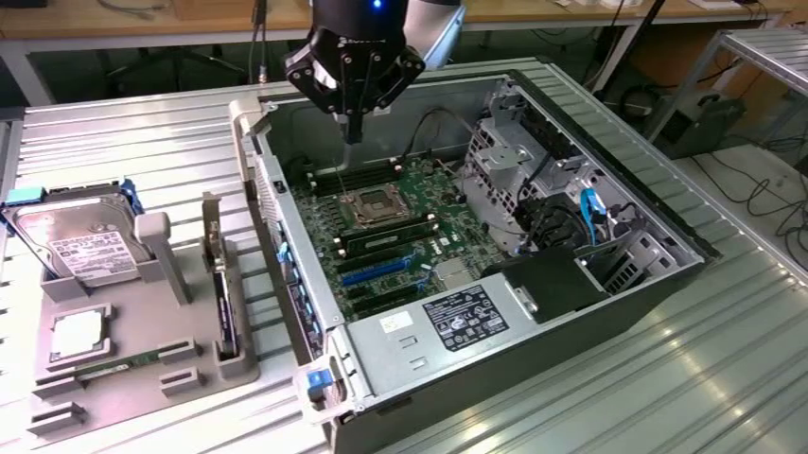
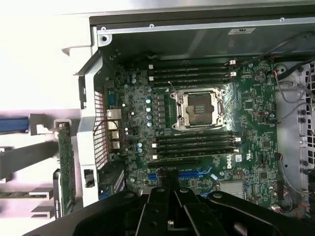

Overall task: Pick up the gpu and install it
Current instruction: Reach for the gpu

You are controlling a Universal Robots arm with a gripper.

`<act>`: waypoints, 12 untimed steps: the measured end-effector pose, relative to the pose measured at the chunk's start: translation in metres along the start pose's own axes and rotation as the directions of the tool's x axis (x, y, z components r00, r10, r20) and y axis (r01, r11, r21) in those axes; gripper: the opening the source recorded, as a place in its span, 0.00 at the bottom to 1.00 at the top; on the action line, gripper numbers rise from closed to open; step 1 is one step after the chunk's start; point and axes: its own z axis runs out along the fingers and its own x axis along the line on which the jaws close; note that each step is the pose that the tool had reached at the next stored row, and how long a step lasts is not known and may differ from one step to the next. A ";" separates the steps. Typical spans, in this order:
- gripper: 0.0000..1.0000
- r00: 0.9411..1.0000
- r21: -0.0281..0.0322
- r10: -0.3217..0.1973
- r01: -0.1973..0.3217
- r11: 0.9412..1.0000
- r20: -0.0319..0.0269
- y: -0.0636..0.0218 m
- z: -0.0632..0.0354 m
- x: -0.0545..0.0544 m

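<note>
Standing on edge in the grey fixture [image 1: 142, 323], the gpu [image 1: 225, 284] presents its thin rim; its faces cannot be made out. It sits at nine o'clock of the open computer case [image 1: 631, 305]. The case holds a motherboard [image 1: 394, 238] with a bare processor socket [image 1: 377, 203]. The gripper [image 1: 355, 132], fingers pressed together and empty, hangs over the case's twelve o'clock end.

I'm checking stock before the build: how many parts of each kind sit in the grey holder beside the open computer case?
hard drive: 1
processor chip: 1
memory stick: 1
gpu: 1
Total in the grey holder: 4
</note>
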 end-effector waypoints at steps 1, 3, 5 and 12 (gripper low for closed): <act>0.11 1.000 0.000 0.000 0.000 1.000 0.000 -0.0001 0.0000 0.001; 0.11 1.000 0.000 0.000 0.000 1.000 0.000 -0.0001 0.0000 0.002; 0.11 1.000 0.000 0.000 0.000 1.000 0.000 -0.0002 0.0000 0.003; 0.11 1.000 0.000 0.000 0.000 1.000 0.000 -0.0006 -0.0002 0.008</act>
